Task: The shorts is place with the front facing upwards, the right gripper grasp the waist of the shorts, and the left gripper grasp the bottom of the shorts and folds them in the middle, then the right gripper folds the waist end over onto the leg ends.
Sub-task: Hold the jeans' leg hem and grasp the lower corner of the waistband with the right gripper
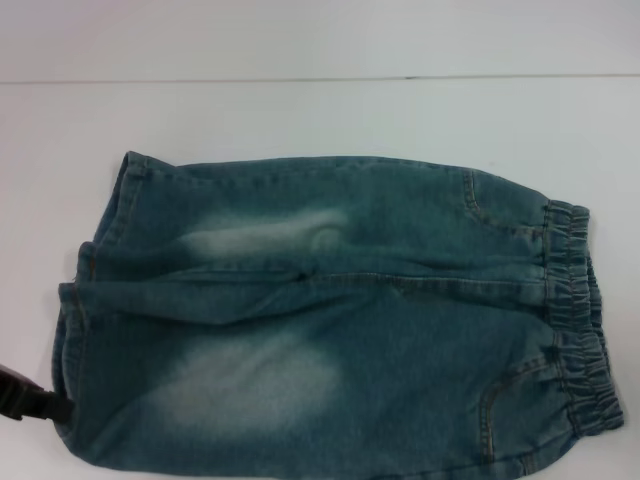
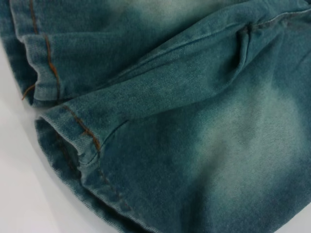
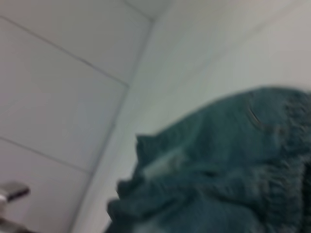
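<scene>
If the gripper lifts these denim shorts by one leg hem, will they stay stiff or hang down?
The denim shorts would probably hang and drape: the cloth already lies in soft creases along the middle. The leg hems look thick and stitched, so likely easy to pinch. The elastic waistband is gathered and may add weight at that end.

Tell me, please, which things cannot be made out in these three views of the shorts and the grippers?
- Left gripper: only a dark tip shows at the head view's left edge beside the leg ends; open or shut is unclear.
- Right gripper: only a part shows at the right wrist view's left edge.
- Denim shorts: the near edge is cut off by the head view's bottom.
- Waistband: blurred in the right wrist view.
</scene>
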### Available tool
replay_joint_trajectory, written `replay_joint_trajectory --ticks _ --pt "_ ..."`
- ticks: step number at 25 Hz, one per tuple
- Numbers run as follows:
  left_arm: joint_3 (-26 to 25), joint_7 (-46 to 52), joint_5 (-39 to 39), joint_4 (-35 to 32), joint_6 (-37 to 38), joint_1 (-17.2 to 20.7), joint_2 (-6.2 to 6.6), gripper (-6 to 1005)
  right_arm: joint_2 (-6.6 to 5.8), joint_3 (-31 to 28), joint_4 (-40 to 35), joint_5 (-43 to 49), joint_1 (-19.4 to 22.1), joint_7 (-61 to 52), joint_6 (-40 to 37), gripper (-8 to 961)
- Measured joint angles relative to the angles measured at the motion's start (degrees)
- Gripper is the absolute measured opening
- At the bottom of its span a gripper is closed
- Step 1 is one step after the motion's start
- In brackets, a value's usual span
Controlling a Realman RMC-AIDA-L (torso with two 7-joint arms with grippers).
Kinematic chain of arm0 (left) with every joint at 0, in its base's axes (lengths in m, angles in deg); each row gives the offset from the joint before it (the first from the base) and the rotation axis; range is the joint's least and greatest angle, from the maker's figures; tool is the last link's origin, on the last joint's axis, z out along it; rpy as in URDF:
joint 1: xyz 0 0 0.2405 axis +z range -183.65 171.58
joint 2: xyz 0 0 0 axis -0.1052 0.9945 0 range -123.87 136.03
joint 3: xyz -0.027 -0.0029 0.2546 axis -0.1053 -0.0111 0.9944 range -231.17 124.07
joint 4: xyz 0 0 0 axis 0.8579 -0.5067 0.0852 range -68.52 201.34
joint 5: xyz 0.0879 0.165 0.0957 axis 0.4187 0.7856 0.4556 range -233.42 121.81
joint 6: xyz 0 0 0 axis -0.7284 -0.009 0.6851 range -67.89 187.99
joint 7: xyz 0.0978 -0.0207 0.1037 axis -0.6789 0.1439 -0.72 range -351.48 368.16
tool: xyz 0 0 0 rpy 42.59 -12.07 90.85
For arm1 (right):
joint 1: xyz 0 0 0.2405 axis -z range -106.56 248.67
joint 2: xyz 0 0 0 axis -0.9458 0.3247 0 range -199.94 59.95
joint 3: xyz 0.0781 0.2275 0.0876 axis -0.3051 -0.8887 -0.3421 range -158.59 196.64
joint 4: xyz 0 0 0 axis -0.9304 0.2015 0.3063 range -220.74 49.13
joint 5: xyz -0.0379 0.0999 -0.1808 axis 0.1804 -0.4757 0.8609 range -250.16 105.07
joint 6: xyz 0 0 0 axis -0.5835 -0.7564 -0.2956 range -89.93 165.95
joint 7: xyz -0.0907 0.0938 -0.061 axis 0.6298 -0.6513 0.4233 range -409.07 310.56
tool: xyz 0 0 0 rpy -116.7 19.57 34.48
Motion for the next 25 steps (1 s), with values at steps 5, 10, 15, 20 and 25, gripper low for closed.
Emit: replay_joint_trajectory --ticks 5,10,15,20,25 --pt "0.19 0.13 -0.02 -0.25 0.12 -0.12 -0.08 -2 -0.35 0.08 -1.02 6.7 -2.39 -0.92 0.64 914" --pt "0.41 0.12 -0.06 -0.31 0.0 0.09 -0.45 -1 0.85 1.69 -1.1 10.22 -4.57 -0.85 2.8 914" --pt "0.52 0.12 -0.06 -0.95 0.25 -0.09 -0.69 -2 1.41 3.84 -0.87 11.7 -6.16 -2.72 4.59 913" --pt "0.6 0.14 -0.06 -1.06 0.31 -0.37 -0.72 -1 1.59 6.59 -0.81 11.75 -7.08 -4.53 6.82 913" --pt "0.6 0.16 -0.06 -1.07 0.36 -0.47 -0.85 -1 2.15 9.55 -0.79 11.78 -7.62 -5.71 8.83 913"
